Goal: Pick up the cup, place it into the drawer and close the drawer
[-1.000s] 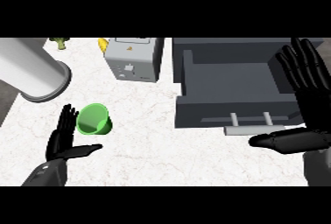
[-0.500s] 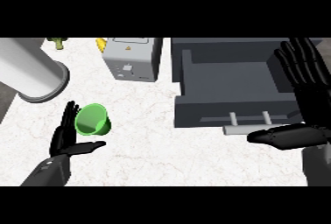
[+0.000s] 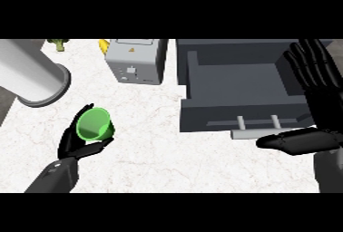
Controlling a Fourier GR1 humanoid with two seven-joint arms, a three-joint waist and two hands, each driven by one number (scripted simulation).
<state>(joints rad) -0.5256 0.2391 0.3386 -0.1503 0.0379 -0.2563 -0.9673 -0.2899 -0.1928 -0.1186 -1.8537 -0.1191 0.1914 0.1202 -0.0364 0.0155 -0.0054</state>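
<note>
A green cup (image 3: 94, 125) shows its opening toward me at the left of the white counter, tilted. My left hand (image 3: 72, 143) is shut on it, with fingers behind its far-left side and the thumb under its lower rim. The dark grey drawer (image 3: 236, 76) stands pulled open at the upper right, its handle (image 3: 258, 132) on the near front. My right hand (image 3: 325, 114) is open at the right edge beside the drawer, fingers pointing up and thumb stretched left just below the handle.
A large grey cylinder (image 3: 28, 72) lies at the far left. A grey box appliance (image 3: 137, 61) stands left of the drawer. Small green (image 3: 60, 44) and yellow (image 3: 104, 44) items sit at the counter's back edge.
My left hand has moved in from beside the cup and curled round it. The cup has barely changed its tilt. The right hand has barely shifted.
</note>
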